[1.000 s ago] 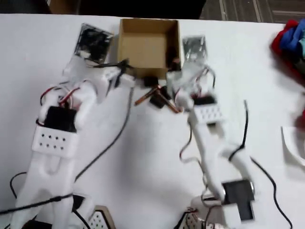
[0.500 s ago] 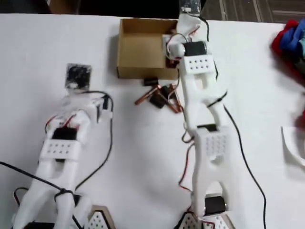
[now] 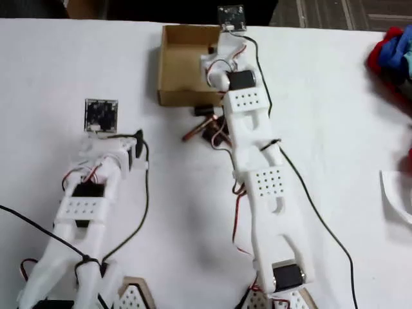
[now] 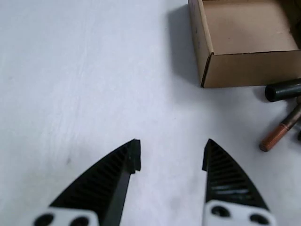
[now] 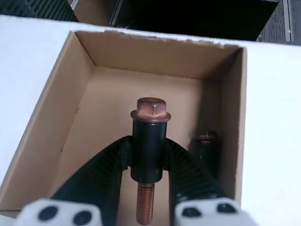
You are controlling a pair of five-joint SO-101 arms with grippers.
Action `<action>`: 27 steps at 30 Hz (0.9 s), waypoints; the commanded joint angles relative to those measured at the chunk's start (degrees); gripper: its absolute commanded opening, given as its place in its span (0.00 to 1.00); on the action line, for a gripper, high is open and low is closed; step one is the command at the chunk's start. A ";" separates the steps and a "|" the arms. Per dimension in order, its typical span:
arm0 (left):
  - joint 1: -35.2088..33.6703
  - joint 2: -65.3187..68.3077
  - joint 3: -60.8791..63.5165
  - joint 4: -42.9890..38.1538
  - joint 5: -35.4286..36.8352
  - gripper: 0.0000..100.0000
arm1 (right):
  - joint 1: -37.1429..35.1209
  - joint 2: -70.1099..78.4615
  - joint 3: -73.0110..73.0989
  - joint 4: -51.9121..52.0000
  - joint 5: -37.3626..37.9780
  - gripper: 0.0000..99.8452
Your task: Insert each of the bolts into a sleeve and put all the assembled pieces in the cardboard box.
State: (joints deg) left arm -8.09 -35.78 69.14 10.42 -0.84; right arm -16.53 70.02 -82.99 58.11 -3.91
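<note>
The right tool (image 5: 148, 143) is clamping a black sleeve (image 5: 148, 155) between its two fingers, with a copper bolt (image 5: 150, 113) sitting through it: the head is showing above the sleeve and the threaded end is poking out below. This assembled piece is hanging upright over the floor of the open cardboard box (image 5: 56, 127), and a second assembled piece (image 5: 205, 146) is resting inside against one side wall. In the high view the box (image 3: 175, 96) is sitting at the upper centre of the frame on the white counter (image 3: 335, 96), with the right arm stretching up to it from the bottom edge. Just below the box a loose pile of bolts and sleeves (image 3: 207, 125) is lying on the counter, partly hidden by that arm. The left tool (image 4: 171, 148) is standing wide open with nothing between its fingers, hovering over bare counter in the left half of the high view, apart from a loose sleeve (image 4: 282, 90) and a loose bolt (image 4: 280, 132) beside the box's corner.
</note>
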 commanded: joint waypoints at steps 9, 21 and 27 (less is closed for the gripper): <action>-0.44 -1.14 -0.31 -1.23 0.00 0.23 | 0.84 -1.27 1.05 -3.21 0.62 0.02; -0.44 -1.14 -0.31 -1.23 0.00 0.23 | 1.01 -1.27 9.93 -7.60 0.62 0.02; -0.44 -1.23 -0.22 -1.32 0.18 0.23 | 1.01 -1.19 10.29 -7.60 0.62 0.02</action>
State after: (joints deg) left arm -8.09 -35.78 69.14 10.15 -0.84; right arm -16.09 70.02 -72.26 51.78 -3.56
